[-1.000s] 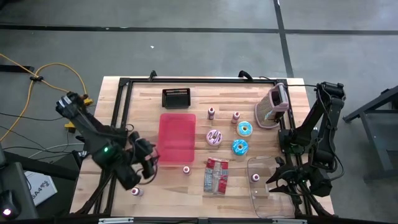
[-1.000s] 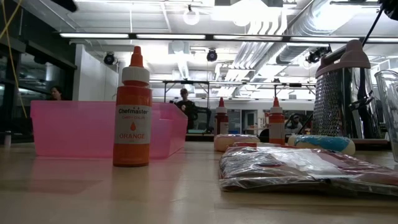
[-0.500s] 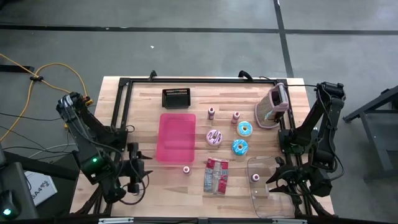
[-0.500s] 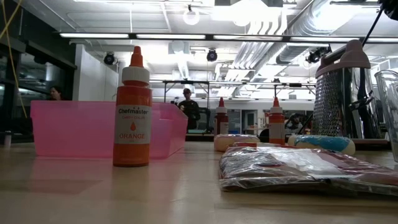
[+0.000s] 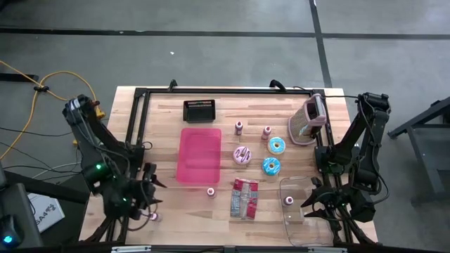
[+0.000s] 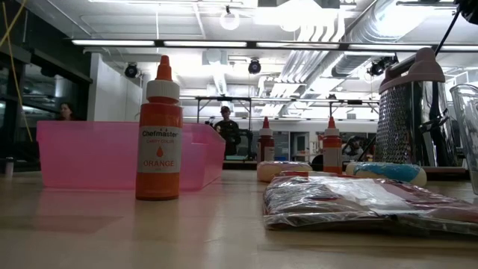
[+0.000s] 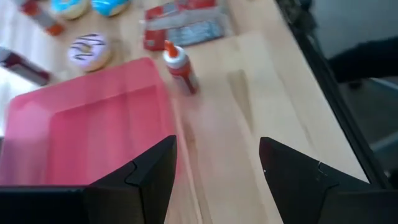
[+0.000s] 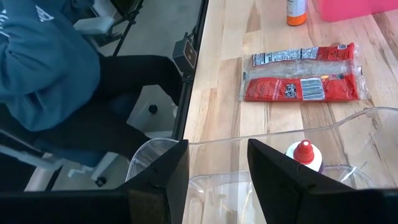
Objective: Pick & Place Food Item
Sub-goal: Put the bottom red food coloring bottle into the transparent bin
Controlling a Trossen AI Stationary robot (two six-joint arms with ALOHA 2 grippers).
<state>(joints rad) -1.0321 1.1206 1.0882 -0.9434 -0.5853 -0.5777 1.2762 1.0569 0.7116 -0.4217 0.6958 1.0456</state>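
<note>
Left fingers: the left gripper (image 7: 214, 180) stands part open and holds nothing.
Right fingers: the right gripper (image 8: 217, 180) is parted with nothing between the jaws, hanging over the clear container (image 8: 261, 186).
High view, arms: left gripper (image 5: 145, 191) sits near the table's left front corner, just off the pink tray (image 5: 199, 154); right gripper (image 5: 318, 204) waits at the right front corner.
High view, food: the pink-iced doughnut (image 5: 243, 155) lies at mid-table beside the tray; two blue-iced doughnuts (image 5: 274, 156) lie toward the right edge; the red snack packet (image 5: 244, 197) is near the front edge.
Step, judged: no food is grasped yet; the left arm is drawing back toward the left edge.
Next move, judged: travel on back toward the left edge, jaws kept part open, clear of the small bottle (image 5: 210, 191).
Low view, surface: bare wooden table (image 6: 187, 232), an orange food-colouring bottle (image 6: 159, 134), a box grater (image 6: 407, 112).
Low view, room: open hall with ceiling lights; a person (image 6: 228, 128) stands far behind.
Left wrist view: tray on the left, bottle beside its corner.
Right wrist view: a seated person's teal sleeve (image 8: 43, 56) beyond the table edge.
</note>
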